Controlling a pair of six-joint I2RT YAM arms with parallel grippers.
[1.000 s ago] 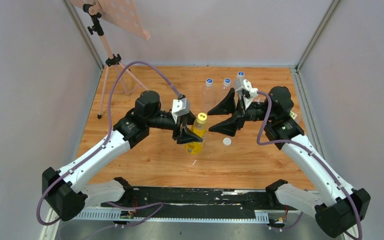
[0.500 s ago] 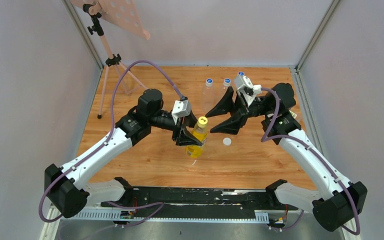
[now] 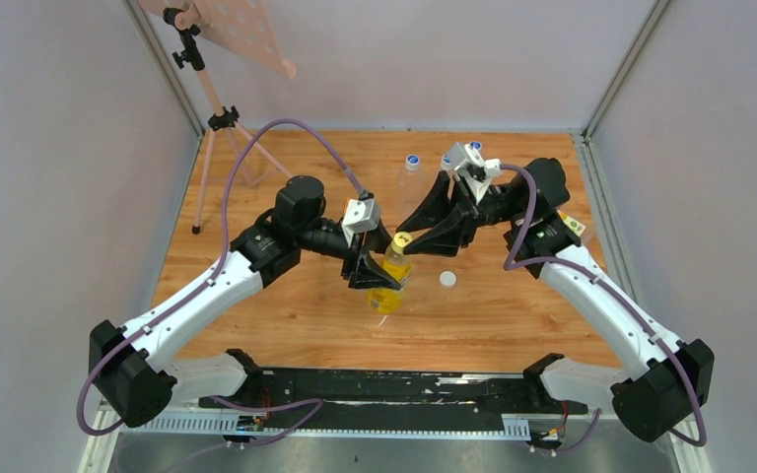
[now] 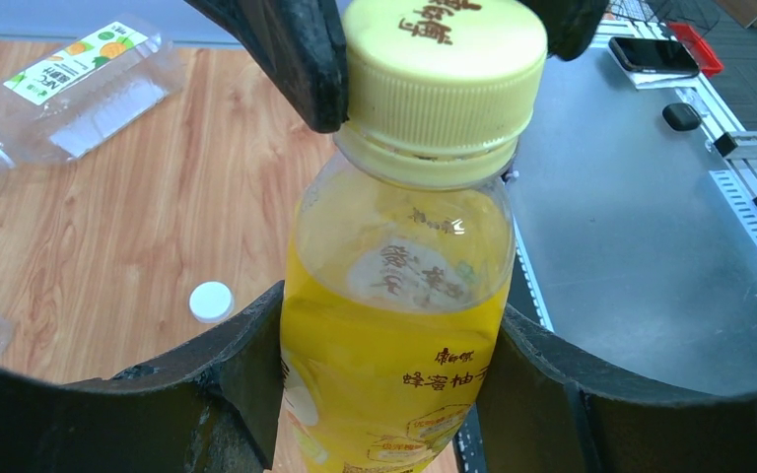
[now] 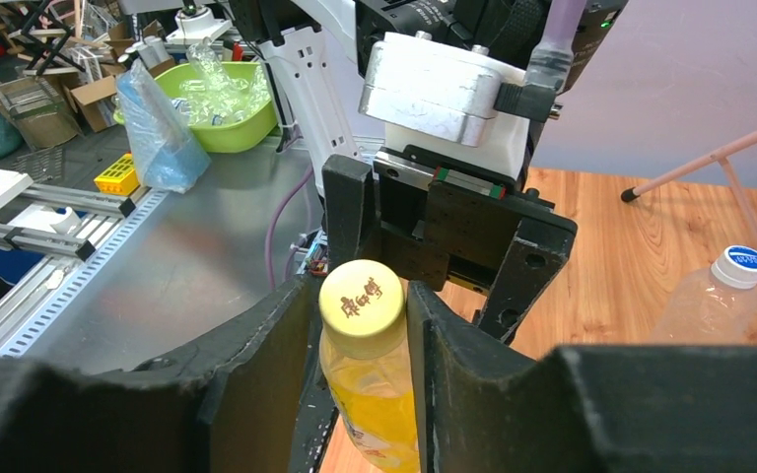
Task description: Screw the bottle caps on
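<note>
The slim yellow bottle [image 3: 386,281] is held upright above the table's middle, with my left gripper [image 3: 382,279] shut on its body; in the left wrist view both jaws press the bottle [image 4: 394,325]. The yellow cap [image 3: 401,239] sits on its neck. My right gripper [image 3: 404,239] comes from the right and its fingers close on the cap's sides, as the right wrist view shows around the cap [image 5: 361,296]. A plain white cap [image 3: 447,279] lies loose on the wood, right of the bottle. The wide clear bottle [image 4: 69,89] with the orange-green label lies on its side, uncapped.
Slim clear bottles with blue caps [image 3: 412,161] stand at the back, partly behind the right arm; one shows in the right wrist view [image 5: 729,286]. A tripod [image 3: 219,118] stands at the back left. Grey walls enclose the table.
My right gripper has moved left and up from an open stance beside the bottle, and its fingers have closed around the yellow cap. The left gripper still holds the bottle.
</note>
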